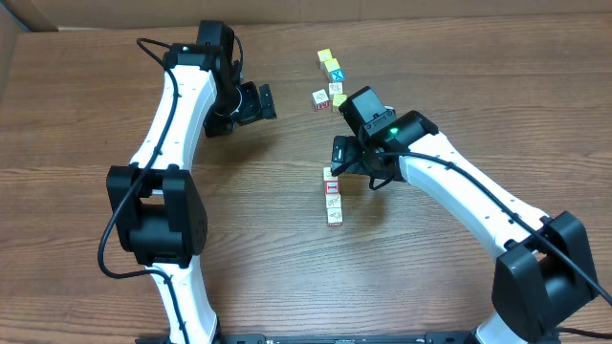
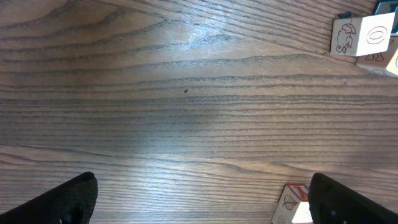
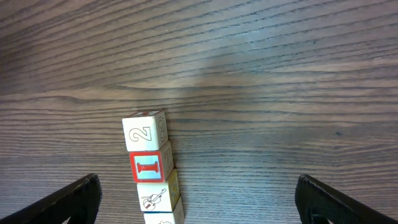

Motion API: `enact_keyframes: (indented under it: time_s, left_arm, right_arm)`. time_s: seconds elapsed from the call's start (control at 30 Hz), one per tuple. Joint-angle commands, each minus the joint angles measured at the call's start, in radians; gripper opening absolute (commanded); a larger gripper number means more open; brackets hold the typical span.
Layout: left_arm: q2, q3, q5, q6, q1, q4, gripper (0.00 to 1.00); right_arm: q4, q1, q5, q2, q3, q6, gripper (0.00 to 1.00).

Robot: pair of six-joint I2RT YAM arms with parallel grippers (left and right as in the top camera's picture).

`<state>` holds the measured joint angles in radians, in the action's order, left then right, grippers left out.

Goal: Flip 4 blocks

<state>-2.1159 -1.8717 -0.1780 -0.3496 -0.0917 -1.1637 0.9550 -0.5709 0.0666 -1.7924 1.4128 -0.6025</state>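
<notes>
i see my left gripper (image 1: 260, 101) at the far left, jaws wide apart, empty; my right gripper (image 1: 337, 156) hangs near centre, likewise spread, holding nothing.

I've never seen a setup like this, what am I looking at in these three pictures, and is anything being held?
These are two robot arms at a wooden table. The wide picture looks down from above; the other two come from a camera on each wrist, dark fingers showing at the bottom. The left gripper and right gripper are open, holding nothing. A row of small picture blocks lies by the right gripper; a loose cluster of cubes sits farther back.
</notes>
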Motion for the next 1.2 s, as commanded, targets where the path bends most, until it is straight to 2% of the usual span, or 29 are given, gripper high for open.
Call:
enact_keyframes:
  time_s: [0.0,0.33,0.53,0.73,0.87,0.97,1.17]
  left_arm:
    - [-0.006,-0.013,0.013,-0.006,-0.009,-0.003,1.0]
    - [-0.006,-0.013,0.013,-0.006,-0.009,-0.003,1.0]
    - [-0.006,-0.013,0.013,-0.006,-0.009,-0.003,1.0]
    - [-0.006,-0.013,0.013,-0.006,-0.009,-0.003,1.0]
    - [-0.006,-0.013,0.013,-0.006,-0.009,-0.003,0.99]
    - [-0.006,-0.013,0.013,-0.006,-0.009,-0.003,1.0]
    - [-0.006,-0.013,0.013,-0.006,-0.009,-0.003,1.0]
  right_arm:
    - [-0.003,0.0,0.002,0.027,0.028,0.005,1.0]
    - [-0.018,0.0,-0.001,0.027,0.028,0.005,1.0]
    - [-0.185,0.0,-0.005,0.027,0.028,0.045,1.0]
    - [-0.515,0.0,-0.048,0.038,0.027,0.177,1.0]
    - [-0.668,-0.012,-0.047,0.109,0.027,0.303,1.0]
    - [-0.723,-0.014,-0.047,0.182,0.027,0.373,1.0]
    - [-0.725,0.002,-0.045,0.356,0.026,0.541,1.0]
